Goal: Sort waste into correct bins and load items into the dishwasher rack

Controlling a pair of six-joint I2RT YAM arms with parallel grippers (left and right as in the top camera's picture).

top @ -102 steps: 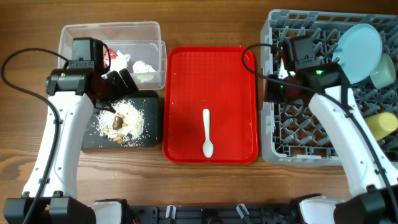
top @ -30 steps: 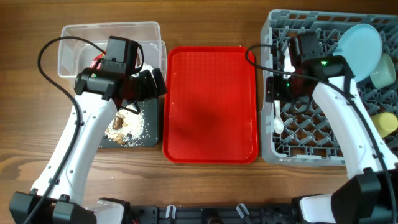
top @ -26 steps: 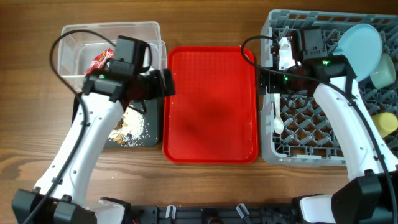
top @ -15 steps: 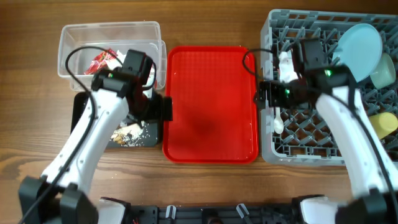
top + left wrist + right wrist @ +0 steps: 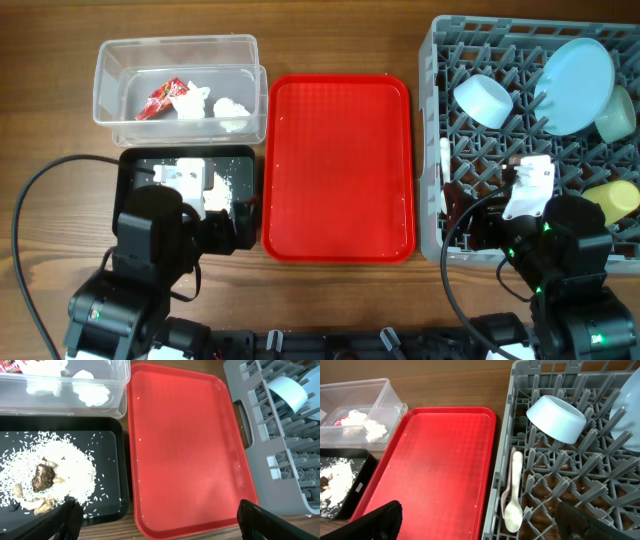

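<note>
Left gripper (image 5: 157,510): fingers wide apart, empty, over near edge of red tray (image 5: 338,165). Right gripper (image 5: 479,507): wide apart, empty. Spoon (image 5: 514,491) lying in rack (image 5: 545,366), left column, beside red tray. Blue bowl (image 5: 556,419), plate (image 5: 575,72), green bowl (image 5: 617,115), yellow cup (image 5: 612,198) in rack. Wrapper (image 5: 160,97), tissue (image 5: 228,108) in clear tub (image 5: 110,60). Rice (image 5: 60,467) on black tray (image 5: 107,442).

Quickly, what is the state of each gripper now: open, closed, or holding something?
Left gripper: open, holding nothing.
Right gripper: open, holding nothing.
</note>
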